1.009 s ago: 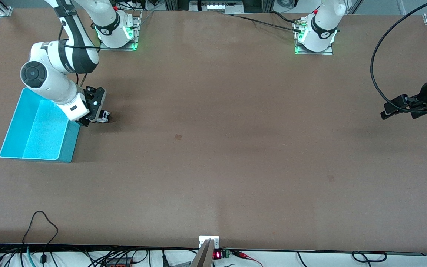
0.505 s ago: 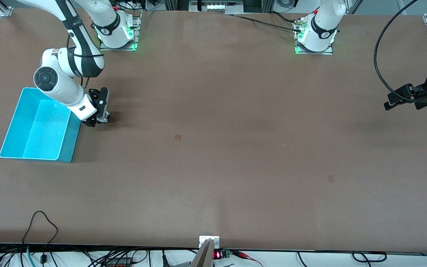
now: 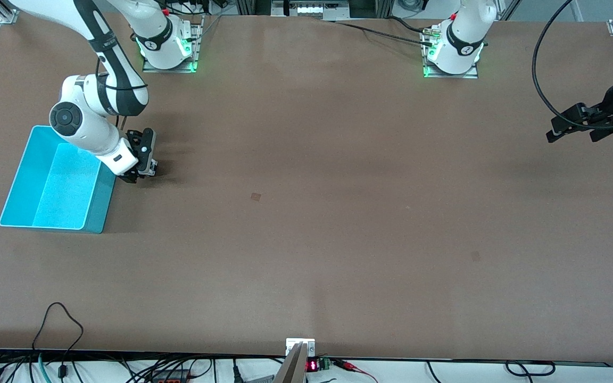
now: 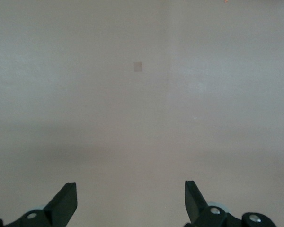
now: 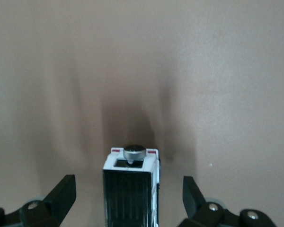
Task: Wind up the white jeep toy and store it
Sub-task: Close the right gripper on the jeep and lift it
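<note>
The white jeep toy point(image 3: 151, 168) stands on the brown table beside the cyan bin point(image 3: 19, 181), toward the right arm's end. My right gripper point(image 3: 143, 171) is down around it and open. In the right wrist view the jeep point(image 5: 131, 189), with its black ribbed roof and a round grey knob, lies between the fingers of the right gripper point(image 5: 128, 183) with a gap on each side. My left gripper point(image 3: 554, 134) hangs open over the left arm's end of the table, and the left wrist view shows only bare table between the fingers of the left gripper point(image 4: 130, 185).
The bin holds nothing that I can see. Two small darker patches point(image 3: 255, 196) point(image 3: 475, 256) mark the tabletop. A black cable point(image 3: 540, 101) loops above the left arm. More cables and a small mount point(image 3: 300, 346) line the table edge nearest the front camera.
The right arm's wrist has swung a little toward its base, and its gripper has settled lower around the jeep. The left gripper has drifted toward the robots' side of the table.
</note>
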Robot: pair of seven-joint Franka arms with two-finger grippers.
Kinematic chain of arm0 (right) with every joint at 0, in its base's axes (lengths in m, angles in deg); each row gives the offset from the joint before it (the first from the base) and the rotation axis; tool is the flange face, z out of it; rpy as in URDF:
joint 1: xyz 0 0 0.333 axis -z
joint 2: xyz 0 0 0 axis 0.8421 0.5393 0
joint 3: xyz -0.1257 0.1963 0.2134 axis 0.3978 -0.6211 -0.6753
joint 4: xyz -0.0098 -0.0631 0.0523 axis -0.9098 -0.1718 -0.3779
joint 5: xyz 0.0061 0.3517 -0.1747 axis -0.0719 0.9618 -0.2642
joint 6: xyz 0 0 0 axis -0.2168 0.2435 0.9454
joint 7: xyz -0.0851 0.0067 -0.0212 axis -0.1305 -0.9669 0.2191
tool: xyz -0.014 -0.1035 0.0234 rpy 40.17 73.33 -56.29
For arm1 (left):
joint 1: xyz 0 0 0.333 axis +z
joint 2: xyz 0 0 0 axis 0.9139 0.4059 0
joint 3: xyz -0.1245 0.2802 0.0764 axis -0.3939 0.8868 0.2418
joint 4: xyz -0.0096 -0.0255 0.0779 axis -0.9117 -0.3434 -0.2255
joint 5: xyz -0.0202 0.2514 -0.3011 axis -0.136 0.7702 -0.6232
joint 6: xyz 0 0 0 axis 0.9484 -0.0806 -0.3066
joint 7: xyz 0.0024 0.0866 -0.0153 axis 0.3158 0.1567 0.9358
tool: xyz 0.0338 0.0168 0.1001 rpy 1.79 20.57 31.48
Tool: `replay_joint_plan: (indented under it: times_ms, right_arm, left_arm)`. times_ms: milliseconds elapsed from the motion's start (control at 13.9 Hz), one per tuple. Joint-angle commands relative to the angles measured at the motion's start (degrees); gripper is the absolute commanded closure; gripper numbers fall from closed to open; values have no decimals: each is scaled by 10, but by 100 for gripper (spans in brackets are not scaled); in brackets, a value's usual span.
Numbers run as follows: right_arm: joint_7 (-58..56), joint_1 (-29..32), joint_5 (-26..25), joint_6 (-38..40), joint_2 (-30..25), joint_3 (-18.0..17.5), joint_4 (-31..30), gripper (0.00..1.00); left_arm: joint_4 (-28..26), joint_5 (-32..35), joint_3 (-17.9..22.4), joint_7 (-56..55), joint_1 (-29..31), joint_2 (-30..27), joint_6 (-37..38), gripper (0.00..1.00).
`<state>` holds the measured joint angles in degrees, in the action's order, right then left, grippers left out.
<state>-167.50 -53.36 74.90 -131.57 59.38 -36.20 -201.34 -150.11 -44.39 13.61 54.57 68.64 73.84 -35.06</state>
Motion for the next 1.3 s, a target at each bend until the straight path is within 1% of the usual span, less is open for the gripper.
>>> replay_joint_plan:
  times_ms: [0,288,649,721,793,865,937,1081,1153,1225]
  right_arm:
    - [-23,23,-6,-33,18,-9,-5,0]
    - [-37,30,-6,-52,33,-9,-4,0]
    - [-37,30,-6,-58,39,-10,-3,0]
    - [-38,30,-7,-61,40,-10,-2,8]
    - [-49,30,-7,-64,41,-10,-2,25]
    - [-58,30,-6,-65,44,-10,-1,53]
    - [-58,30,-6,-66,44,-10,-1,75]
    - [-59,30,-6,-87,45,-10,-1,87]
    - [-58,30,-6,-90,47,-10,-1,95]
    - [-52,30,-6,-90,47,-10,-1,100]
  left_arm:
    - [-14,6,6,3,-8,-22,-8,0]
    - [9,6,9,2,-8,-19,21,0]
    - [1,6,7,3,-8,-21,23,0]
    - [1,6,7,3,-8,-21,24,0]
    - [0,6,6,3,-8,-22,25,0]
    - [-1,9,5,3,-8,-22,24,0]
    - [-2,13,5,3,-8,-23,25,0]
    - [-3,14,0,3,-8,-24,31,0]
    - [-2,15,-1,3,-8,-25,31,0]
    - [-3,15,-1,3,-8,-25,31,0]
